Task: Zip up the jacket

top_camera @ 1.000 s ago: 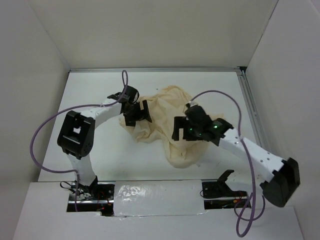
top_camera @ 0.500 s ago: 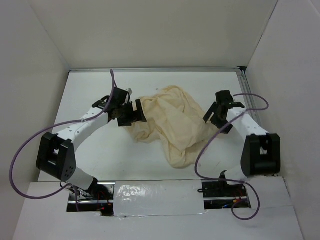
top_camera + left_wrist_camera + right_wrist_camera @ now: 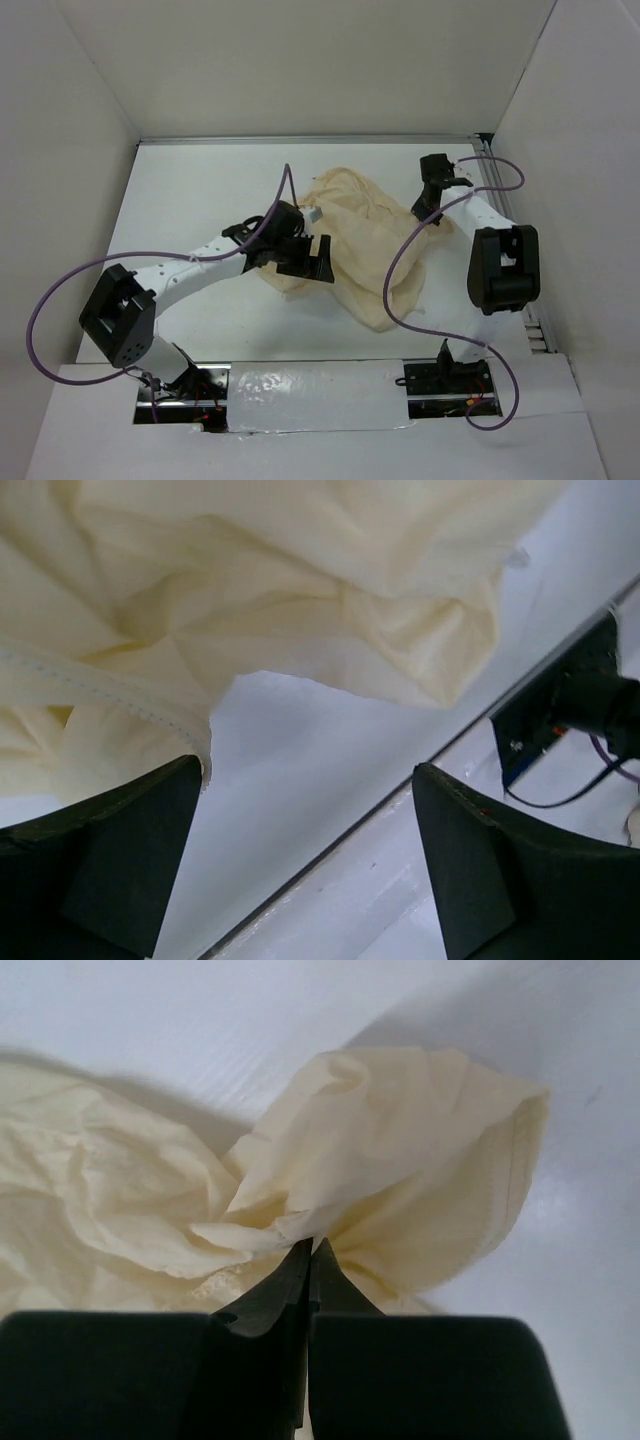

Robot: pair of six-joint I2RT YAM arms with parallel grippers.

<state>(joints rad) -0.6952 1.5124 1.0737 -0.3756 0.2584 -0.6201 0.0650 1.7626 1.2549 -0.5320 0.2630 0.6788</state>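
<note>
The cream jacket (image 3: 360,235) lies crumpled in the middle of the white table, and no zipper pull shows. My left gripper (image 3: 305,262) hangs over its near-left part. In the left wrist view this gripper (image 3: 308,780) is open with bare table between the fingers, and a stitched hem of the jacket (image 3: 300,590) touches the left finger. My right gripper (image 3: 428,200) is at the cloth's far right edge. The right wrist view shows it (image 3: 312,1245) shut on a pinched fold of the jacket (image 3: 400,1160).
A metal rail (image 3: 300,140) runs along the table's far edge and another (image 3: 503,215) along the right side. White walls close in on three sides. Purple cables (image 3: 400,270) loop over the jacket. A black mount (image 3: 560,710) sits at the near edge.
My right arm swung from the jacket's middle out to its far right edge and shut on a fold there. My left arm moved right and nearer over the cloth, staying open.
</note>
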